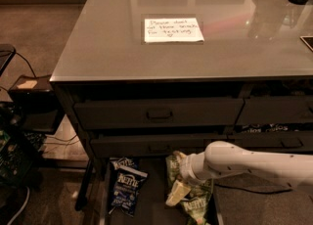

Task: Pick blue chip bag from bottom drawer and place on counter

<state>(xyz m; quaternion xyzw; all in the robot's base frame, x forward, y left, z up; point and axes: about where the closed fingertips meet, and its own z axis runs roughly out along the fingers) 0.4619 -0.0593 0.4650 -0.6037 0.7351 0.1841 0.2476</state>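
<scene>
- Navy chip bag lies flat at the left of the open bottom drawer, untouched.
- Green bags crowd just right of it.
- White gripper hangs over those green bags, fingers spread and holding nothing.
- It should shift left until centred over the navy one, then lower and pinch its crinkled top edge.
- Grey counter above has room beside the note.
</scene>
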